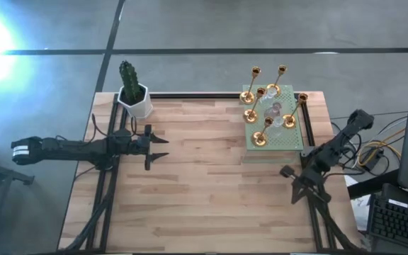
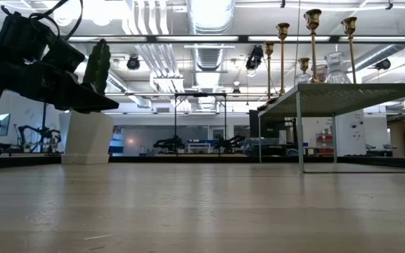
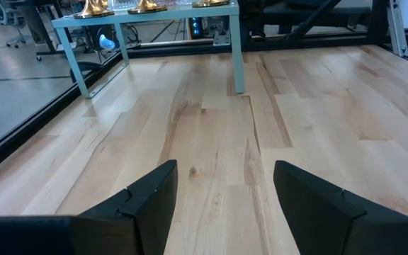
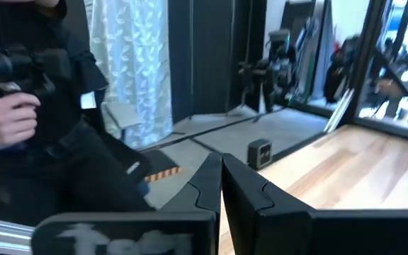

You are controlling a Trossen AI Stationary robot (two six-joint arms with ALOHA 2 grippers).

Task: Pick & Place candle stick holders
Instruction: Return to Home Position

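The planked, pale wooden counter point(image 2: 202, 211) is lying nearest the low camera, its smooth grain running across the view. The left end effector point(image 1: 163, 147) is hovering above the counter's left half, beside the faceted white pot point(image 1: 139, 101) holding a ribbed green cactus point(image 1: 128, 74). Its two dark angular fingers point(image 3: 154, 205) are spread wide apart and are grasping nothing. The right end effector point(image 1: 287, 171) is hanging near the counter's right edge. Its fingers point(image 4: 211, 180) are pressed together and are holding nothing.

The gold candle holders point(image 1: 259, 139) are standing upright on the green perforated shelf point(image 1: 289, 142) at the counter's far right corner. They are shiny metal, with round bases and thin stems, some tall, some short. Clear glass holders point(image 1: 276, 113) are sitting among them. The shelf is resting on thin legs above the counter.
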